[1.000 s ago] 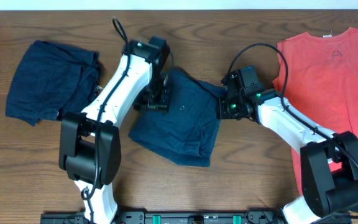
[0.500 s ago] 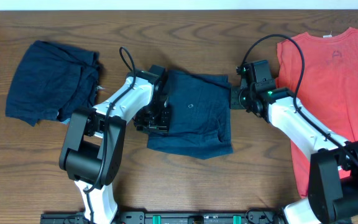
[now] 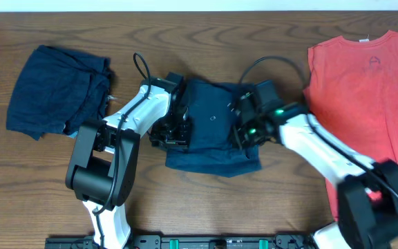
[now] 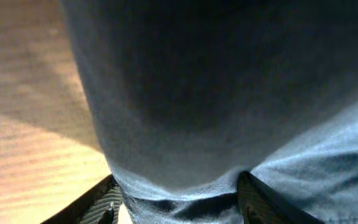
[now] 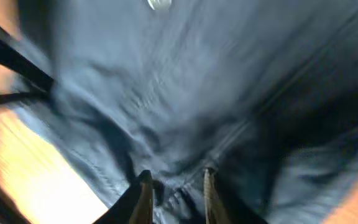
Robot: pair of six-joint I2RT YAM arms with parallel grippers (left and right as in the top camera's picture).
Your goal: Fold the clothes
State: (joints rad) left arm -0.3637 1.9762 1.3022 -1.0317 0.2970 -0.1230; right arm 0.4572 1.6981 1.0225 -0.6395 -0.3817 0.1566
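Observation:
A pair of navy shorts (image 3: 209,149) lies in the middle of the table, its small button (image 3: 213,117) facing up. My left gripper (image 3: 173,133) sits at the shorts' left edge. In the left wrist view its fingers (image 4: 179,193) have bunched navy cloth (image 4: 216,93) between them. My right gripper (image 3: 242,130) is over the right part of the shorts. In the right wrist view its narrow-set fingers (image 5: 176,186) are parted above the cloth (image 5: 197,81). The coral-red T-shirt (image 3: 365,90) lies flat at the right.
A pile of other navy shorts (image 3: 57,90) lies at the far left. Bare wooden table (image 3: 206,41) shows behind and in front of the middle shorts. The arm bases stand at the near edge.
The shorts were dragged nearer and squared up as the left gripper came down. The right gripper moved left from the shorts' right edge to over the cloth.

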